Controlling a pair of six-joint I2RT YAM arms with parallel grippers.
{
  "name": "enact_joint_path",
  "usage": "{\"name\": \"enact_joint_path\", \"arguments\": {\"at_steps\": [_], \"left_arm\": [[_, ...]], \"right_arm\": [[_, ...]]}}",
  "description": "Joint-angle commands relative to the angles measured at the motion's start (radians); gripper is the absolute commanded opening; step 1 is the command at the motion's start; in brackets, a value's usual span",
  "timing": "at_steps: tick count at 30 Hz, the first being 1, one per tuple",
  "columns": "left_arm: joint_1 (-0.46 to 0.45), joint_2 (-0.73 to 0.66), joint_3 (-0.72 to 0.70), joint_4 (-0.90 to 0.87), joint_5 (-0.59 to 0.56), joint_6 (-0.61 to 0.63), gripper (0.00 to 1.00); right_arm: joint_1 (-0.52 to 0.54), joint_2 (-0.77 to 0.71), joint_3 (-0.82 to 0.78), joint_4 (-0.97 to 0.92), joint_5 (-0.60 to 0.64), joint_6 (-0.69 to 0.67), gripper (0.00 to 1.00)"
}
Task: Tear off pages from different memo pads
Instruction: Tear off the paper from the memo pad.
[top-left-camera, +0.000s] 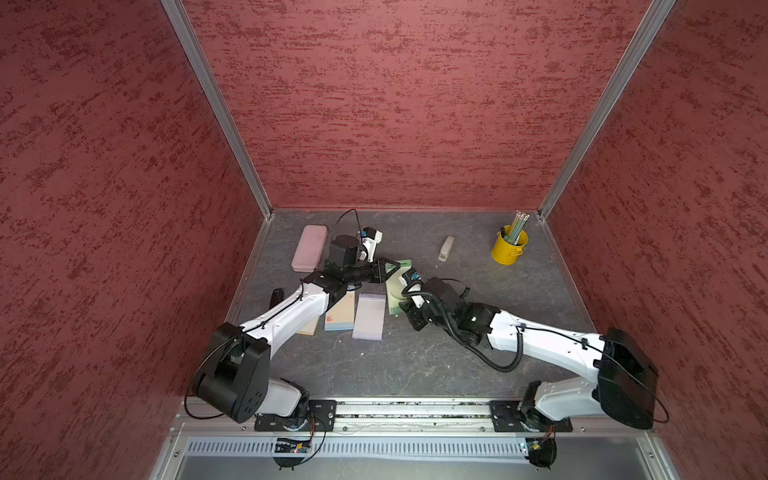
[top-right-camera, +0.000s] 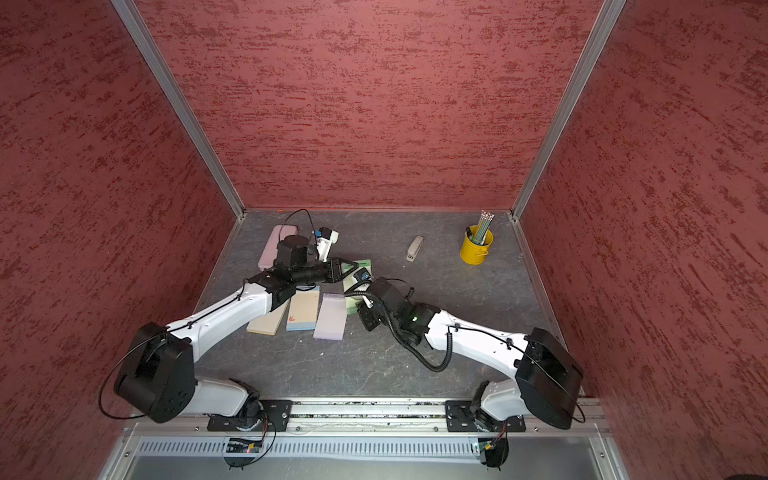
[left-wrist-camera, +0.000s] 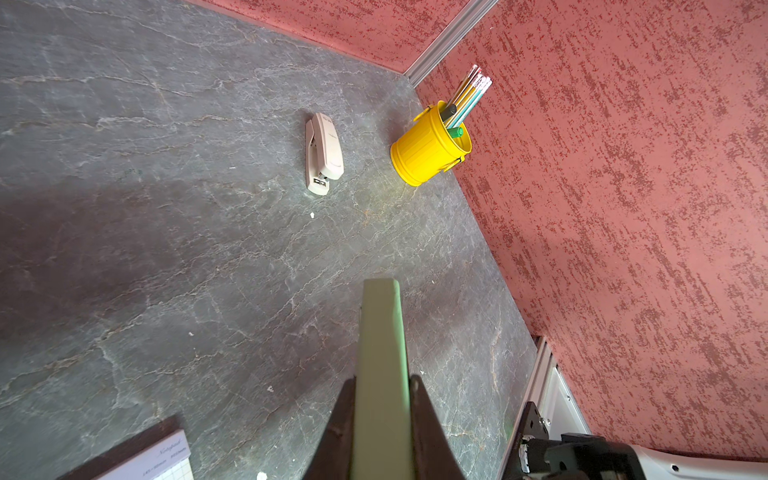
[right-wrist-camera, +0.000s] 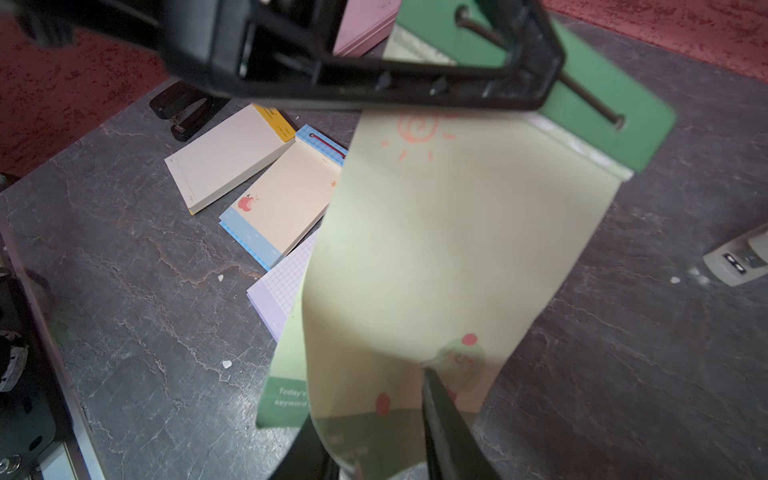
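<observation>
My left gripper (top-left-camera: 394, 266) (left-wrist-camera: 382, 380) is shut on the green memo pad (right-wrist-camera: 602, 108), clamping its green top strip and holding it tilted above the table. A pale green page (right-wrist-camera: 436, 249) with a red sun drawing hangs from that strip and curls away from the pad. The page's lower end lies between the jaws of my right gripper (right-wrist-camera: 370, 392). One finger is on each side of it and a gap still shows between them. The yellow-strip pad (right-wrist-camera: 224, 162), the blue pad (top-left-camera: 340, 313) and the lilac pad (top-left-camera: 370, 316) lie side by side on the table.
A pink case (top-left-camera: 309, 248) lies at the back left and a beige stapler (top-left-camera: 446, 248) at the back middle. A yellow cup of pencils (top-left-camera: 509, 247) stands at the back right corner. A black stapler (right-wrist-camera: 183, 110) sits by the left wall. Red walls close three sides.
</observation>
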Motion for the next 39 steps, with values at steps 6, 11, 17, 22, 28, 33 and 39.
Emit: {"name": "enact_joint_path", "arguments": {"at_steps": [6, 11, 17, 22, 28, 33, 39], "left_arm": [[-0.019, -0.032, -0.01, 0.037, 0.006, 0.005, 0.0], [-0.035, -0.032, -0.013, 0.029, 0.008, 0.009, 0.0], [-0.037, -0.041, -0.022, 0.022, 0.004, 0.01, 0.0], [-0.037, -0.042, -0.016, 0.013, 0.004, 0.018, 0.0], [-0.03, -0.041, -0.009, 0.0, 0.002, 0.028, 0.0], [-0.031, -0.037, -0.01, 0.003, 0.003, 0.025, 0.0], [-0.03, -0.035, -0.012, 0.01, 0.002, 0.021, 0.0]], "right_arm": [[-0.015, -0.001, 0.016, 0.038, -0.015, -0.017, 0.16], [-0.048, 0.003, 0.02, 0.048, -0.026, -0.016, 0.09], [-0.09, 0.006, 0.009, 0.047, -0.055, -0.016, 0.0], [-0.092, -0.011, 0.009, 0.042, -0.087, -0.03, 0.18], [-0.092, -0.039, -0.003, 0.015, -0.04, -0.08, 0.39], [-0.083, -0.041, -0.007, 0.021, -0.039, -0.104, 0.37], [-0.057, -0.027, -0.008, 0.039, -0.037, -0.129, 0.48]]}}
